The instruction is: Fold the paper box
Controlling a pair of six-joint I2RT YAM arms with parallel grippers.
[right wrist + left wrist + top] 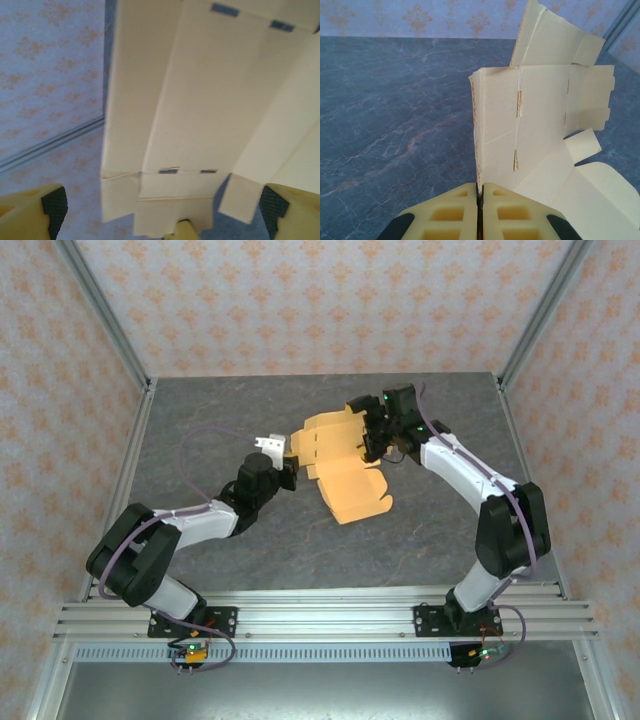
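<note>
At the near edge a metal rail (320, 612) carries both arm bases. From there the left arm (170, 535) reaches far and rightward, and the right arm (480, 490) bends far and leftward, over the dark grey marbled table (200, 420). The left gripper (291, 472) sits left of centre. In its wrist view the left gripper (480, 194) has its yellow fingers (455, 210) pressed together on the near-left edge of the paper box (340, 470), pinching the thin card between them. The paper box lies near the middle of the table, slightly right. It is a tan-orange die-cut sheet, only partly folded: a rounded flap rests flat on its near-right side, while the panels beyond it lean up. From the left wrist the paper box (540, 115) shows creased panels standing upright above the table (395, 100), with small flaps sticking out to the right. Just beyond the sheet's far-right edge is the right gripper (372, 440). In its own view the right gripper (162, 212) has its fingers (52, 202) spread wide, one at each side, with the paper box (200, 100) rising between them unclamped. Farthest off stands the patterned wall (320, 300).
</note>
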